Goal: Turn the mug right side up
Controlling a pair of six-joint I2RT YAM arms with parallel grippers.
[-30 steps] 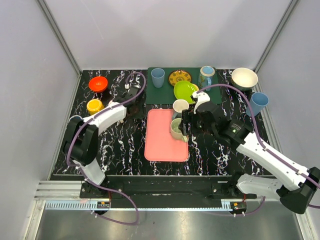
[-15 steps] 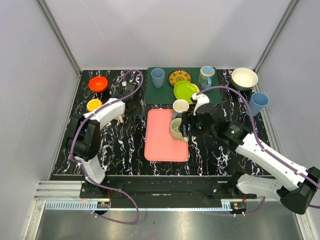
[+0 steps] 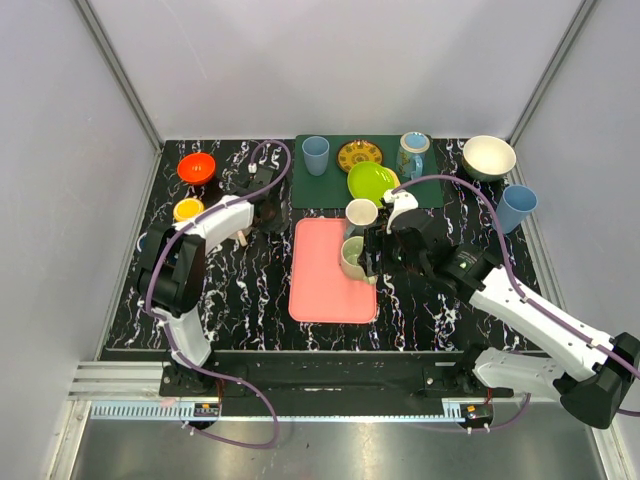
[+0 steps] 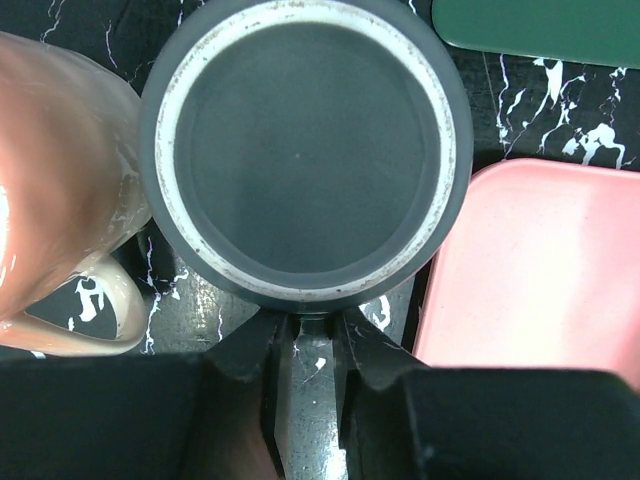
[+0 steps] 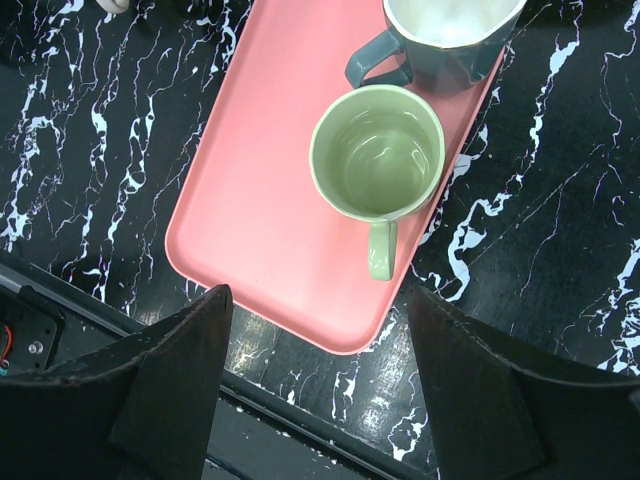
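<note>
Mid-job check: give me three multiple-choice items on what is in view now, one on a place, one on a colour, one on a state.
1. Where does the light green ceramic mug stand?
A) on the pink plastic tray
B) on the dark green mat
C) on the bare marble table

2. What colour is the glossy bowl at the table's far left corner?
A) white
B) blue
C) red

3. How does the dark grey ceramic mug by the left gripper stand?
A) upright
B) upside down
C) on its side

Answers:
1 A: the right wrist view shows it on the tray, near the edge.
2 C: the top view shows it red.
3 B: its flat base with a pale ring faces the left wrist camera.
</note>
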